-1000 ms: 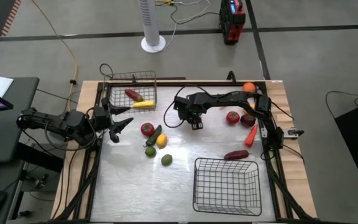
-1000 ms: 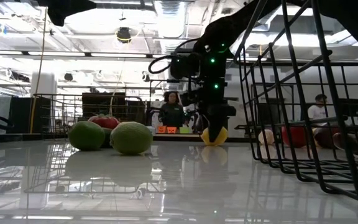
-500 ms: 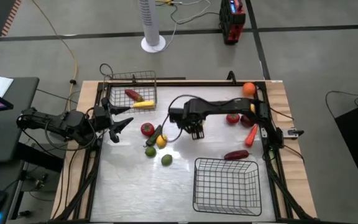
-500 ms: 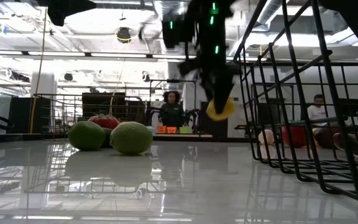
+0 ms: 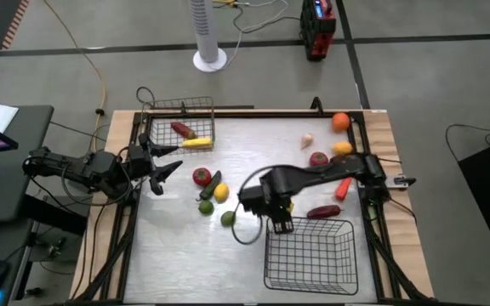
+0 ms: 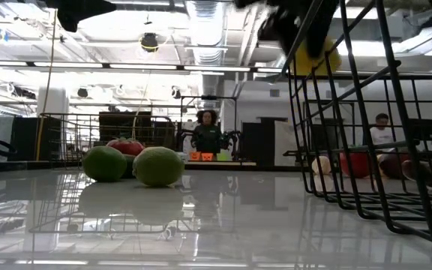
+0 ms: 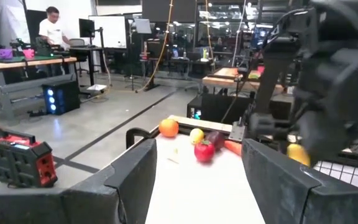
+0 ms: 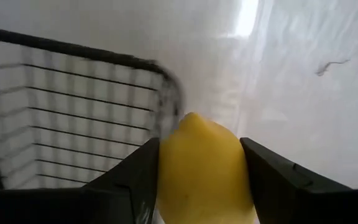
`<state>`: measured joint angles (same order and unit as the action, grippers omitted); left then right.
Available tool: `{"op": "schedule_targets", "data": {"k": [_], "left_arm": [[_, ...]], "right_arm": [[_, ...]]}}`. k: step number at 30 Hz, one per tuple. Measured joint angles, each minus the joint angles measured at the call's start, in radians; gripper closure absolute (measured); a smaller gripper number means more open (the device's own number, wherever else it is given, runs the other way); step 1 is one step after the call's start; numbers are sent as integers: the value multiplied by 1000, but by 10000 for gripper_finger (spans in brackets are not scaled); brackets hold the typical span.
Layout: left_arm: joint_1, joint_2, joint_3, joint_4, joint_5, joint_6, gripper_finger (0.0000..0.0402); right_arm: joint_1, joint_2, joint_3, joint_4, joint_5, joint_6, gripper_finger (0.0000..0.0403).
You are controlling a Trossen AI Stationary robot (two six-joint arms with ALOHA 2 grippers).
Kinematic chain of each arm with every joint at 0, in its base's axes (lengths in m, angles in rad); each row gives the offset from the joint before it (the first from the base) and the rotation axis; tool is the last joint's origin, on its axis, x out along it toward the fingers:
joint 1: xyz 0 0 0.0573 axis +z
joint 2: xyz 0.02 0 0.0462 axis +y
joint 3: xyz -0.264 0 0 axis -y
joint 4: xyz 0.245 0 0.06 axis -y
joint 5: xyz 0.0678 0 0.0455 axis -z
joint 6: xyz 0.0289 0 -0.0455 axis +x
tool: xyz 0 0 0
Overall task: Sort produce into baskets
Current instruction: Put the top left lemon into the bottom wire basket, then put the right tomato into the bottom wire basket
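At the left edge of the high view, the left end effector [image 5: 162, 161] is waiting with its fingers spread and nothing between them, just beside the grey basket [image 5: 181, 124] in the upper left, which is holding a red piece and a yellow one. Right of it, on the bench [image 5: 253, 153], a red round piece [image 5: 202, 176], a dark green long one, a yellow round piece [image 5: 221, 192] and two green ones [image 5: 227, 218] are lying clustered.

Lower centre, the right end effector [image 5: 283, 223] is gripping a yellow lemon [image 8: 202, 167] and hanging over the far left corner of the black basket [image 5: 310, 253]. Releasing well probably means carrying the lemon further right, past the rim wire [image 8: 166, 102], so it is falling inside rather than striking the edge and rolling off.

Further right, a maroon long piece [image 5: 323, 212], an orange carrot-like piece [image 5: 344, 186], a red round one [image 5: 318, 159] and an orange one [image 5: 340, 121] are lying near the arm's path.
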<state>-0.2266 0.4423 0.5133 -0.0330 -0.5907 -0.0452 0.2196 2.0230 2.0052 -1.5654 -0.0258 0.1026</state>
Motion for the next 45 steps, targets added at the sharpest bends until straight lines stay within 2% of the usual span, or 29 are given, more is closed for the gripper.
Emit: {"op": "schedule_targets", "data": {"k": [9,13,21,23,26,30,34,38,42,45], "left_arm": [[0,0,0,-4,0,-13,178],[0,0,0,-7,0,-19,178],[0,0,0,-2,0,-21,178],[0,0,0,0,0,-22,178],[0,0,0,5,0,-24,178],[-1,2,0,-8,10,-50,178],[-2,5,0,-16,50,-75,178],[-2,9,0,-26,75,-102,178],[-2,14,0,-31,80,-130,178],[-1,23,0,-30,80,-144,178]], "right_arm": [[138,-46,0,20,-1,194,166],[177,-30,0,51,-2,220,139],[157,-24,0,33,3,249,76],[151,-27,0,-3,44,249,71],[132,-53,-1,-3,184,226,73],[71,-116,-14,-6,262,208,84],[4,-227,-127,10,378,216,91],[-56,-394,-335,72,473,265,92],[-102,-578,-601,208,417,321,92],[-126,-692,-789,244,366,375,92]]}}
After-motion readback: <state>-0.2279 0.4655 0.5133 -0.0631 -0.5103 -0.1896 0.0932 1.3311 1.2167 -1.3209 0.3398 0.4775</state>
